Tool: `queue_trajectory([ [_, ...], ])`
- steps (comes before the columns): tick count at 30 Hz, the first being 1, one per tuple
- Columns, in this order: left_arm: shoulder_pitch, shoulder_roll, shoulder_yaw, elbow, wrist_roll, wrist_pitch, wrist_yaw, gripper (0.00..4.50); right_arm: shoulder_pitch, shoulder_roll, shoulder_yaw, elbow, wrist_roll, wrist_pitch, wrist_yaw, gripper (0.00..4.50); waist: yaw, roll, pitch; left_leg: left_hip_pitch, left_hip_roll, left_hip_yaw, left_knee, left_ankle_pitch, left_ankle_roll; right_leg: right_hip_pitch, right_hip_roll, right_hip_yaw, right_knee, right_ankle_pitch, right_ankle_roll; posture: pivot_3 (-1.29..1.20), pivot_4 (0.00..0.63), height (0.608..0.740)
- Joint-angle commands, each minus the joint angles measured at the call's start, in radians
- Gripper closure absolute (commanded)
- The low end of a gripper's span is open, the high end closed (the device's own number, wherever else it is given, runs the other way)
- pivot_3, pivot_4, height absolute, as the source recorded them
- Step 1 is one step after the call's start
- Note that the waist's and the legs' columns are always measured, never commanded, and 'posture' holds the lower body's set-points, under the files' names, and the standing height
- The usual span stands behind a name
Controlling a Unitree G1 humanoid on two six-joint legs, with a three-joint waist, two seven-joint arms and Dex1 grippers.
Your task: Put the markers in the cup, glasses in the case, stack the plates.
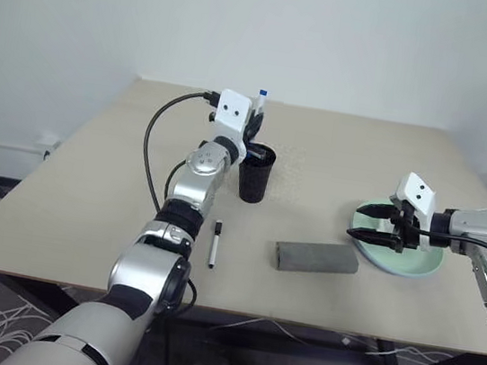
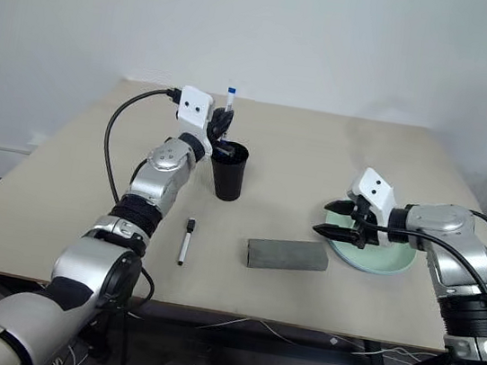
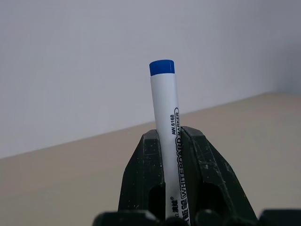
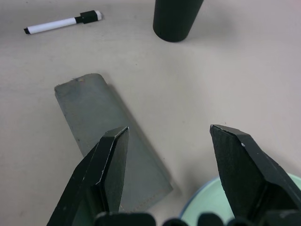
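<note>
My left gripper [image 1: 253,128] is shut on the blue-capped marker [image 3: 165,103], holding it upright just above the rim of the black cup [image 1: 255,177]. The black-capped marker [image 1: 214,243] lies on the table in front of the cup. The grey case [image 1: 315,258] lies shut to the right of that marker. My right gripper [image 1: 360,224] stands open and empty over the left rim of the pale green plate [image 1: 423,260]. A light blue edge [image 4: 188,207] shows under that plate. The glasses are out of view.
A black cable [image 1: 150,147] arcs from my left wrist over the table's left part. The tan table [image 1: 86,206] ends close in front of the case and the lying marker. A white wall stands behind the far edge.
</note>
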Motion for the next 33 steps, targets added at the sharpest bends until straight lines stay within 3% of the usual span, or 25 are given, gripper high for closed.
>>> queue_trajectory([
  [1, -0.036, -0.005, 0.0, 0.001, 0.015, -0.04, -0.005, 4.36, -0.009, -0.003, -0.036, -0.034, 0.013, 0.004, -0.01, 1.51, 0.0, 0.0, 0.0, 0.0, 0.0, 0.0, 0.0, 0.0, 0.0, 0.0, 0.0, 0.0, 0.0, 0.0, 0.0, 0.0, 0.0, 0.731],
  [5, -0.029, -0.008, 0.005, 0.016, 0.011, -0.031, -0.01, 4.36, -0.009, -0.004, -0.037, -0.036, 0.014, 0.007, -0.012, 1.51, 0.0, 0.0, 0.0, 0.0, 0.0, 0.0, 0.0, 0.0, 0.0, 0.0, 0.0, 0.0, 0.0, 0.0, 0.0, 0.0, 0.0, 0.731],
  [14, -0.021, 0.016, -0.004, -0.062, 0.017, 0.039, -0.035, 1.52, -0.011, -0.001, -0.036, -0.039, 0.016, 0.016, -0.014, 1.51, 0.0, 0.0, 0.0, 0.0, 0.0, 0.0, 0.0, 0.0, 0.0, 0.0, 0.0, -0.001, 0.0, 0.0, 0.0, 0.0, 0.0, 0.731],
  [17, -0.006, 0.031, -0.016, -0.193, 0.025, 0.138, -0.039, 1.52, -0.016, 0.001, -0.033, -0.033, 0.014, 0.015, -0.014, 1.51, 0.0, 0.0, 0.0, -0.001, 0.0, 0.0, 0.001, 0.0, 0.0, 0.0, 0.0, -0.001, 0.0, 0.0, 0.0, 0.0, 0.0, 0.731],
  [21, 0.048, 0.071, -0.034, -0.495, 0.004, 0.431, -0.079, 1.52, -0.018, 0.002, -0.032, -0.034, 0.013, 0.018, -0.012, 1.51, -0.003, 0.0, 0.0, -0.001, 0.0, 0.0, 0.001, 0.0, 0.0, 0.0, 0.0, -0.001, 0.001, 0.0, 0.0, 0.0, 0.0, 0.731],
  [25, 0.057, 0.183, -0.022, -0.793, -0.047, 1.098, -0.086, 1.52, -0.018, 0.003, -0.03, -0.031, 0.01, 0.018, -0.009, 1.51, -0.016, 0.0, 0.0, -0.001, 0.001, 0.0, 0.001, 0.0, 0.0, -0.001, 0.002, 0.0, 0.002, 0.0, 0.0, 0.0, 0.0, 0.731],
  [29, 0.042, 0.245, -0.007, -0.931, -0.085, 1.575, -0.069, 1.52, -0.016, 0.004, -0.028, -0.029, 0.009, 0.017, -0.006, 1.51, -0.027, 0.0, 0.0, 0.005, 0.001, 0.0, 0.001, 0.0, 0.0, 0.002, 0.004, -0.005, 0.003, 0.0, 0.001, 0.0, 0.0, 0.731],
  [31, 0.044, 0.3, -0.051, -0.957, -0.1, 1.733, -0.073, 1.52, -0.016, 0.005, -0.027, -0.028, 0.008, 0.017, -0.005, 1.51, -0.027, -0.001, 0.001, 0.007, 0.0, -0.001, 0.002, 0.0, 0.0, 0.003, 0.004, -0.005, 0.004, 0.0, 0.001, 0.0, 0.0, 0.731],
  [33, 0.075, 0.304, -0.029, -0.963, -0.128, 1.763, -0.053, 1.52, -0.018, 0.008, -0.022, -0.027, 0.008, 0.018, -0.001, 1.51, -0.029, -0.001, 0.001, 0.007, 0.0, -0.001, 0.003, 0.001, -0.001, 0.003, 0.004, -0.005, 0.005, 0.0, 0.001, 0.0, 0.0, 0.731],
])
